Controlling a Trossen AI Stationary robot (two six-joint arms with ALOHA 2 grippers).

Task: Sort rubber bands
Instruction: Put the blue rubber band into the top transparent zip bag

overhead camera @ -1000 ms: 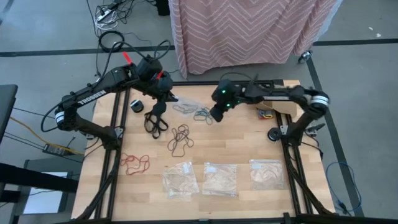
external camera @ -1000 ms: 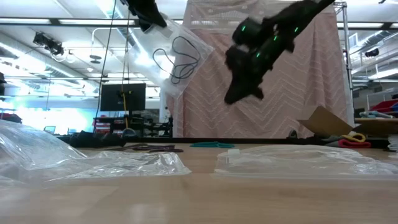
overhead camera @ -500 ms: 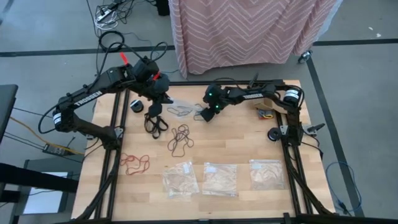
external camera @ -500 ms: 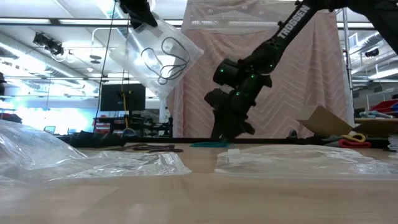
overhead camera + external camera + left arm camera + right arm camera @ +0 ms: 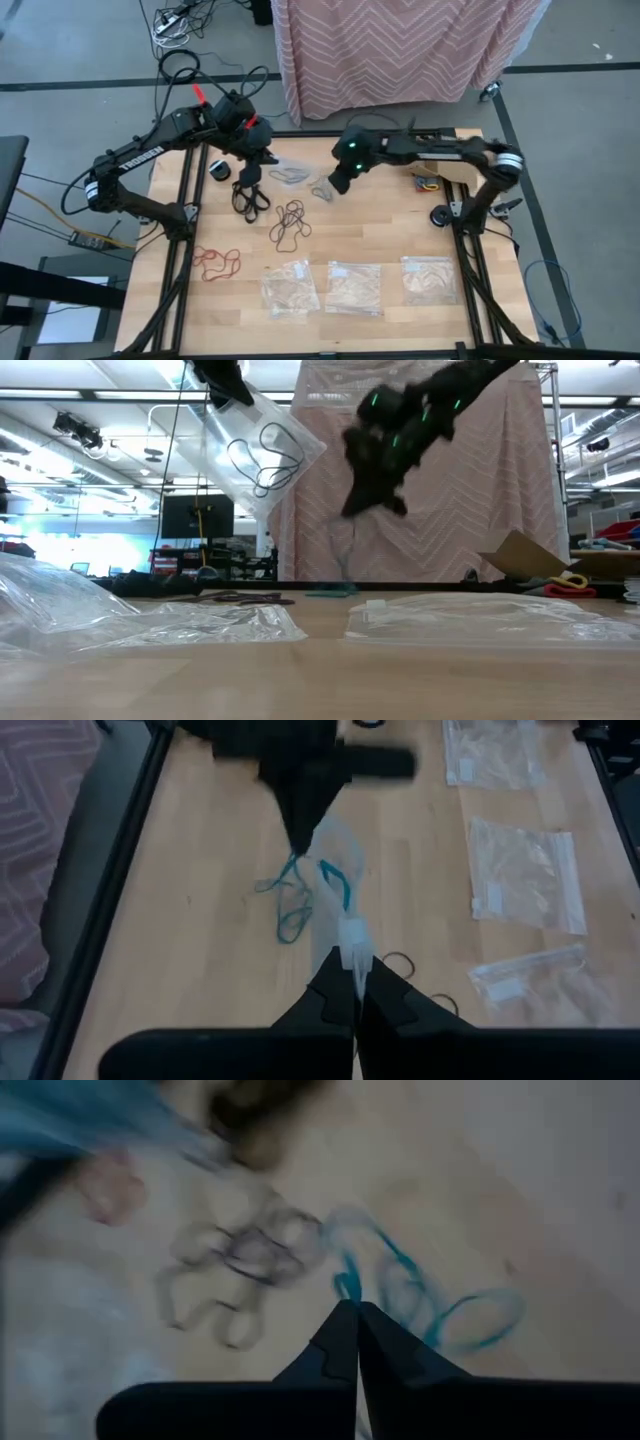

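L gripper [image 5: 250, 165] pinched tight on clear bag [image 5: 262, 448], held aloft at table's 11 o'clock. R gripper [image 5: 335, 186] closed on teal bands [image 5: 300, 900], lifting them near 12. Brown bands [image 5: 289, 222] centre; red bands [image 5: 216, 262] at 8.

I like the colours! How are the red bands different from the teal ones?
The red bands lie near the table's front left; the teal bands lie farther back, mid-table. No arm is by the red bands; the right end effector is over the teal ones. Both are thin loops in a loose bunch.
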